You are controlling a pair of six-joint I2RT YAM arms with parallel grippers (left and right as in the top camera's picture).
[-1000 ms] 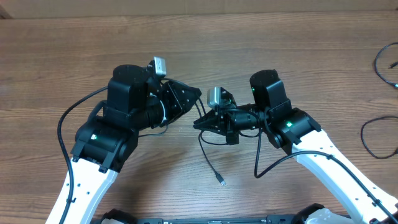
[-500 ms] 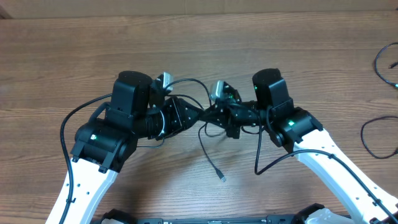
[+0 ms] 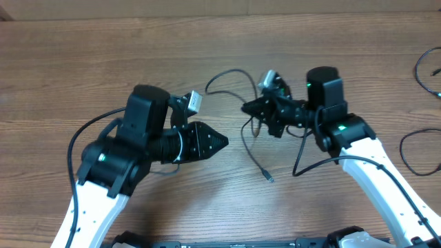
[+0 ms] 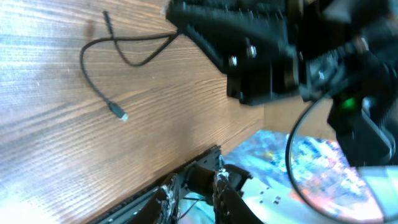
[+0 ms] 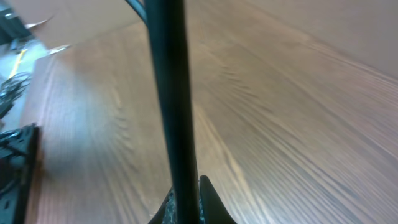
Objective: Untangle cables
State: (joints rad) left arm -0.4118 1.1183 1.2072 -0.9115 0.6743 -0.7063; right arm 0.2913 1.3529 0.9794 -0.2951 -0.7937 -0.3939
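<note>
One thin black cable (image 3: 251, 148) hangs from my right gripper (image 3: 247, 108), which is shut on it above the table centre. One strand drops to a small plug (image 3: 268, 179) in the air; another loops back left (image 3: 224, 72). In the right wrist view the cable (image 5: 168, 93) rises straight from the closed fingertips (image 5: 186, 190). My left gripper (image 3: 224, 142) points right, below-left of the right gripper, apart from the cable. In the left wrist view its fingers (image 4: 194, 180) stand slightly apart with nothing between them, and the cable (image 4: 93, 81) hangs above the wood.
Two more thin black cables lie at the table's right edge, one at the far right (image 3: 424, 65) and one lower (image 3: 413, 151). Thicker arm wires (image 3: 72, 141) loop beside each arm. The table's front edge (image 4: 155, 180) is well away from the left fingers.
The two grippers met at the centre half a second ago. Now the right gripper has moved up and right with the cable, and the left gripper has drawn back without it.
</note>
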